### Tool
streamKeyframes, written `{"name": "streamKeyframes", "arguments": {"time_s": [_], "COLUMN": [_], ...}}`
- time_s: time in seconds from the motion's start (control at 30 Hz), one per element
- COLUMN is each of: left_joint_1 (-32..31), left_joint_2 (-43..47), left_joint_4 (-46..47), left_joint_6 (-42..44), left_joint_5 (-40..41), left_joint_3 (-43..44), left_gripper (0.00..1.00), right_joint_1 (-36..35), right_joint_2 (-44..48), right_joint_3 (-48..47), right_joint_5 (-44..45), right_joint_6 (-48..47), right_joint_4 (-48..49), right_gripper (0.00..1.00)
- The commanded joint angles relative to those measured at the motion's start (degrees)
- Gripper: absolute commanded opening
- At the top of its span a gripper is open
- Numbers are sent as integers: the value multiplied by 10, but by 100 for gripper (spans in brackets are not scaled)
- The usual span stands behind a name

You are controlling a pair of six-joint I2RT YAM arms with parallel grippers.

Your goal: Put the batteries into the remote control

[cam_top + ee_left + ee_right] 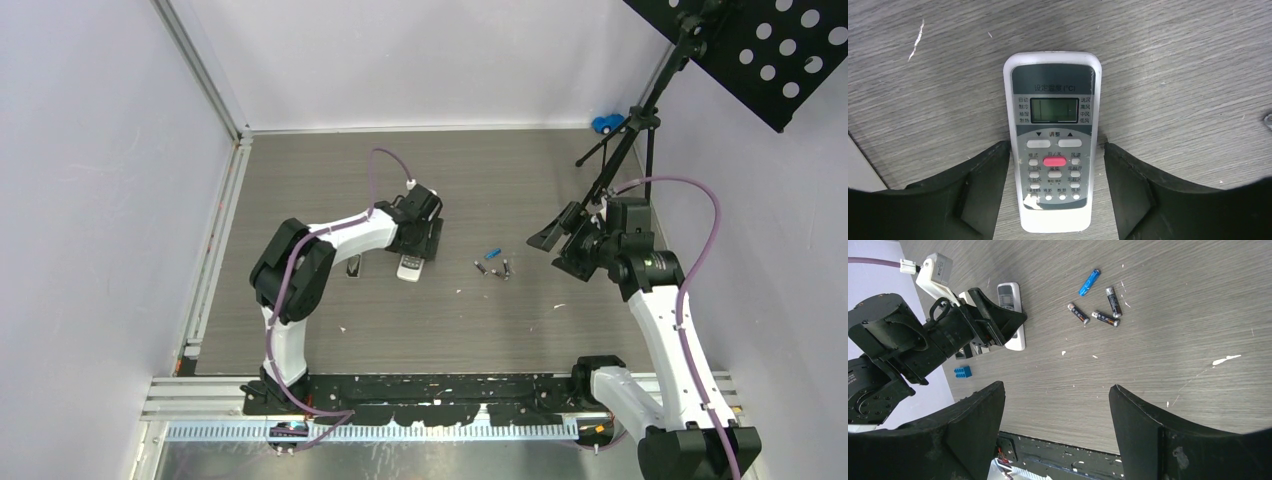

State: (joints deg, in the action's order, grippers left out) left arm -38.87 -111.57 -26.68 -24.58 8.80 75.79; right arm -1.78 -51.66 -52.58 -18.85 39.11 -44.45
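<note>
A white remote (1053,145) lies face up, buttons showing, on the grey wood table; it also shows in the top view (410,267). My left gripper (1056,146) is open and straddles its lower half. The left finger (993,175) is at the remote's edge; the right finger (1128,180) stands a little off it. Three dark batteries (1078,313) (1105,318) (1113,301) with silvery ends lie loose mid-table, also seen from above (494,267). A blue cylinder (1089,282) of like size lies beside them. My right gripper (1055,386) is open and empty, above the table right of the batteries (556,248).
A small dark object (353,265) lies left of the remote. A blue toy brick (963,372) sits near the left arm. A blue toy car (605,123) is at the back wall. A black stand with a perforated board (770,50) rises at the back right.
</note>
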Motion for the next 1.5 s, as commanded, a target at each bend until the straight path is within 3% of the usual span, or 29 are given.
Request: {"name": "streamKeyframes", "arguments": {"time_s": [0.0,0.1,0.17,0.37,0.47,0.57,0.73,0.87,1.0,1.23,1.37,1.47], "left_joint_1": [1,1,1,1,1,2,3,4,5,5,5,4], "left_joint_2": [-13,-19,-24,-25,-7,24,74,98,117,145,161,162], "left_joint_4": [-7,-7,-12,-37,-57,-69,-72,-61,-21,159,302,404], "left_joint_6": [2,0,0,12,28,43,42,8,-56,-239,-363,-449], "left_joint_5": [-18,-23,-23,-45,-76,-141,-289,-400,-472,-536,-535,-533], "left_joint_3": [11,13,15,34,52,68,104,145,180,154,112,79], "left_gripper": [71,72,67,22,10,8,0,0,0,0,0,0], "right_joint_1": [-2,-1,-1,-1,-2,-3,-7,-11,-15,-23,-35,-46], "right_joint_2": [20,23,25,29,28,32,76,125,145,168,177,171], "right_joint_3": [4,14,23,47,70,90,136,185,189,203,221,208], "right_joint_5": [2,0,-1,-37,-86,-124,-156,-175,-176,-190,-186,-184], "right_joint_6": [-8,-3,0,18,37,61,141,259,295,365,425,426], "right_joint_4": [-7,-3,3,43,86,131,256,411,458,525,604,595], "right_gripper": [81,81,81,81,81,81,95,99,100,100,100,100]}}
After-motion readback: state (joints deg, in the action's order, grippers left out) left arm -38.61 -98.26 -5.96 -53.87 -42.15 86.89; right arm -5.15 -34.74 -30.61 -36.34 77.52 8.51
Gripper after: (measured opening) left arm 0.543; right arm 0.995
